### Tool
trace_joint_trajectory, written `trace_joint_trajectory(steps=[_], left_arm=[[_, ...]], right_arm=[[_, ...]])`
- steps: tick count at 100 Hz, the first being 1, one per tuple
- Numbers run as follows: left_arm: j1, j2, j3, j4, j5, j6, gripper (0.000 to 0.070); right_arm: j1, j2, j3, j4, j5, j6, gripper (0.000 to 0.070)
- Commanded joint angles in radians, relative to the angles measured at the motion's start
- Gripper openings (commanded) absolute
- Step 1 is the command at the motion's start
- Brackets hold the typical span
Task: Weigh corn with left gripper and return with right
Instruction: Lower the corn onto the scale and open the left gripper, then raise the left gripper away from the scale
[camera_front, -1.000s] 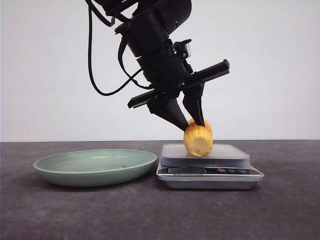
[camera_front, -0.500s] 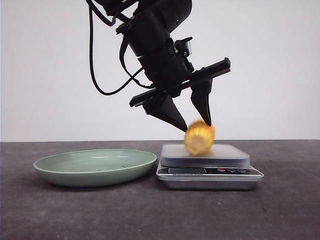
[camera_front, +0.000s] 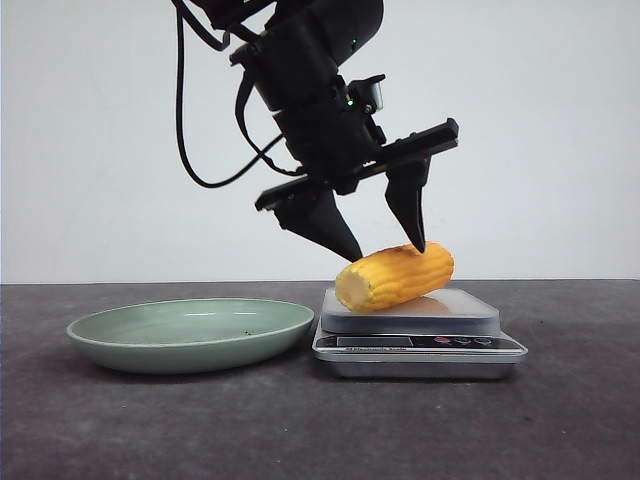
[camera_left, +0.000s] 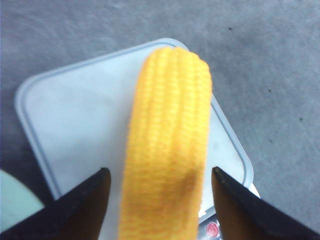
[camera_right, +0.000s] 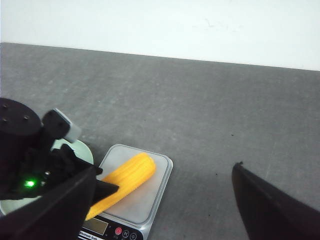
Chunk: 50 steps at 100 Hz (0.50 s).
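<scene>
Corn (camera_front: 394, 277) lies on its side on top of the scale (camera_front: 418, 335). Its flat cut end points toward the green plate (camera_front: 190, 333) and its round end sits a little higher, so it looks tilted. It may not be lying flat yet.

The left gripper (camera_front: 384, 248) hangs right over the corn with its two fingers spread wide apart. One black fingertip (camera_front: 419, 243) is touching or almost touching the top of the corn. In the left wrist view the corn (camera_left: 167, 150) sits between the two fingers with a gap on each side, so nothing is squeezing it.

The right gripper (camera_right: 165, 200) is up high and well away from the scale, and its fingers are wide apart too.

What could go wrong? The corn is round, so it could roll off the scale if something bumps it. If the left finger rubs it while going up, it may tip or roll. If that finger leans on the corn, the number on the scale will be wrong. The corn also lies close to the scale's left edge, so a small push could drop it.
</scene>
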Motion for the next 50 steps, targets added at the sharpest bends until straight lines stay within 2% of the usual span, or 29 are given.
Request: trace_joint_trajectory(steps=[1,19,50], left_arm=[[-0.01,-0.058,0.031,0.008,-0.014,0.04,0.039],[-0.01,-0.241,0.031,-0.067,-0.081,0.114,0.039],[-0.01,-0.678,0.031,-0.318,-0.235,0.201,0.039]], right_arm=[[0.005,0.005,0.019,0.009,0.001,-0.004,0.0553],[0.005,0.005,0.019,0.01,0.001,-0.004,0.0553],[0.005,0.006,0.019,0.008,0.0,-0.004,0.0553]])
